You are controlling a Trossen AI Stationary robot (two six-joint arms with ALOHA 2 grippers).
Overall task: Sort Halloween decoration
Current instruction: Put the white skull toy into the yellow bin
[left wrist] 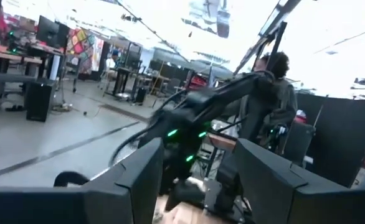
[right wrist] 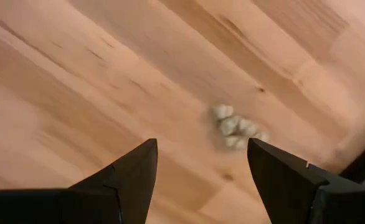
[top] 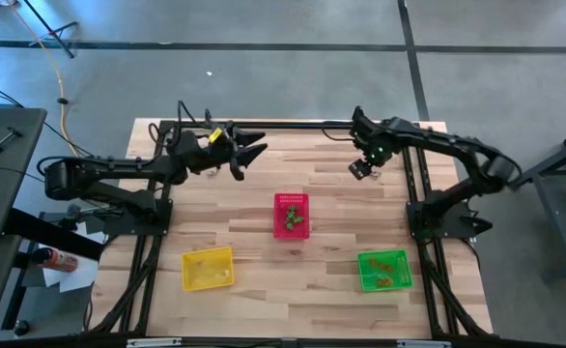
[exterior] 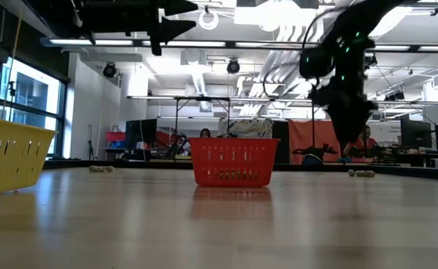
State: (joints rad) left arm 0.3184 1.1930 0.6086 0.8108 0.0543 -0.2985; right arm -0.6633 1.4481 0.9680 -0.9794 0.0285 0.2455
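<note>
right wrist view looks down past the right pincer (right wrist: 198,180) at a pale, lumpy trinket (right wrist: 237,127) lying on the bare worktop (right wrist: 76,81), a little beyond the gap between the two dark fingers. the jaws stand wide apart and hold nothing. from above, this pincer (top: 363,168) hangs toward the far edge, beyond and to the right of the red basket (top: 291,215). that basket already carries a few green pieces, the green basket (top: 384,270) to its near right holds orange ones, and the yellow basket (top: 208,268) to its near left sits on the opposite side. the left pincer (top: 247,155) waits beyond the red basket to the left, raised, its jaws spread and empty.

the step in hand looks like a pick of the pale trinket. to do it well, the right pincer should shift forward until the piece sits centred between the fingers, come straight down, and close gently so the small, bumpy thing does not skid away. its colour suggests the yellow basket.
</note>
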